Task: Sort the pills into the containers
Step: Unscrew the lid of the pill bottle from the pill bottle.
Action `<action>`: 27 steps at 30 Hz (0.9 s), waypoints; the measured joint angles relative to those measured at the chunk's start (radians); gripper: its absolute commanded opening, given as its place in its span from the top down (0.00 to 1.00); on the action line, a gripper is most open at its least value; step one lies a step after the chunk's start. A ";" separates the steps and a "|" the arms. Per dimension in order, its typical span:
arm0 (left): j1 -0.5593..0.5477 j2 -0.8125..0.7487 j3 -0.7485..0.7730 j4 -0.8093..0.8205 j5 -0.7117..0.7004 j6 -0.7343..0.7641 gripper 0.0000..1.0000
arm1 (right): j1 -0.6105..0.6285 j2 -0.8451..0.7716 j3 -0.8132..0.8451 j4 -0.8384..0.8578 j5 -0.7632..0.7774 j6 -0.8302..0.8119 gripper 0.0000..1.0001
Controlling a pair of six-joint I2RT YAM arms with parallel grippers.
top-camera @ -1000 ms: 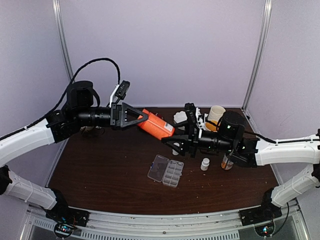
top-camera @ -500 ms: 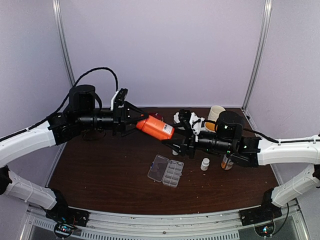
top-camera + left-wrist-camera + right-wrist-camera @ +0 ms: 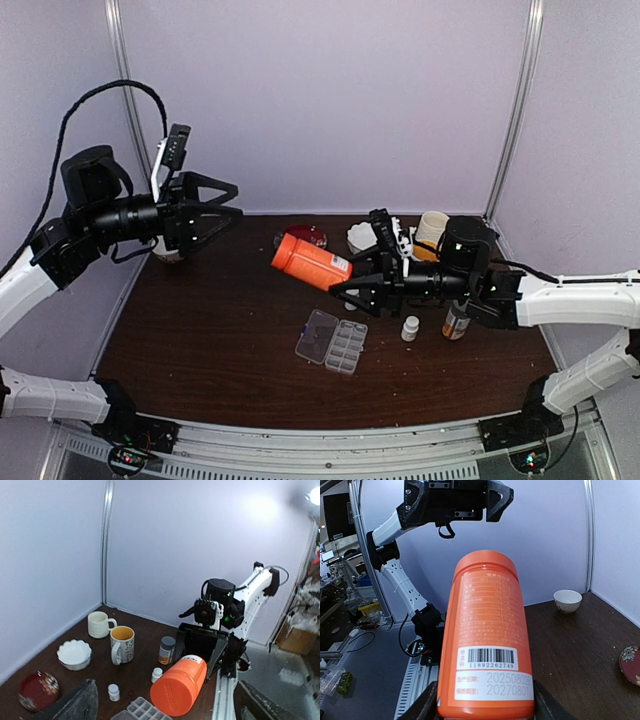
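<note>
R pincer (image 3: 345,280) grips big orange bottle (image 3: 308,260), cap on. L pincer (image 3: 238,199), far left, wide open, empty. No pills seen in pill box (image 3: 333,341) yet — task barely begun.

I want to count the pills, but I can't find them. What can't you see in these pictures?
- Pills: top view, too small to spot in the pill box or elsewhere.
- Inside the orange bottle: every view, its solid wall hides it.
- Pill box, left wrist view: bottom edge cuts most off.
- Left gripper, left wrist view: only blurry finger parts at the bottom edge.
</note>
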 measured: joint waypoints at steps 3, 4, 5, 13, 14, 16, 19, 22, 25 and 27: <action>0.000 -0.041 0.000 -0.024 0.039 0.240 0.02 | -0.005 -0.016 0.000 -0.021 -0.045 0.034 0.82; 0.000 -0.050 -0.004 -0.035 0.066 0.349 0.02 | -0.005 -0.023 0.000 -0.027 -0.057 0.044 0.82; 0.000 -0.056 -0.010 -0.052 0.095 0.453 0.02 | -0.006 -0.031 0.000 -0.034 -0.065 0.051 0.82; -0.050 -0.035 -0.118 -0.182 0.145 1.088 0.02 | -0.006 -0.043 0.001 -0.073 -0.110 0.089 0.85; -0.060 -0.026 -0.121 -0.192 0.141 1.128 0.02 | -0.006 -0.041 0.004 -0.079 -0.116 0.092 0.85; -0.082 -0.008 -0.121 -0.195 0.125 1.191 0.03 | -0.006 -0.032 0.011 -0.084 -0.126 0.096 0.85; -0.105 0.020 -0.120 -0.195 0.102 1.248 0.02 | -0.006 -0.009 0.026 -0.085 -0.142 0.102 0.85; -0.116 0.056 -0.117 -0.195 0.088 1.278 0.04 | -0.006 0.019 0.044 -0.086 -0.156 0.115 0.85; -0.117 0.074 -0.117 -0.190 0.079 1.289 0.07 | -0.006 0.037 0.050 -0.087 -0.169 0.122 0.85; -0.117 0.074 -0.117 -0.188 0.073 1.291 0.07 | -0.006 0.047 0.056 -0.086 -0.177 0.124 0.85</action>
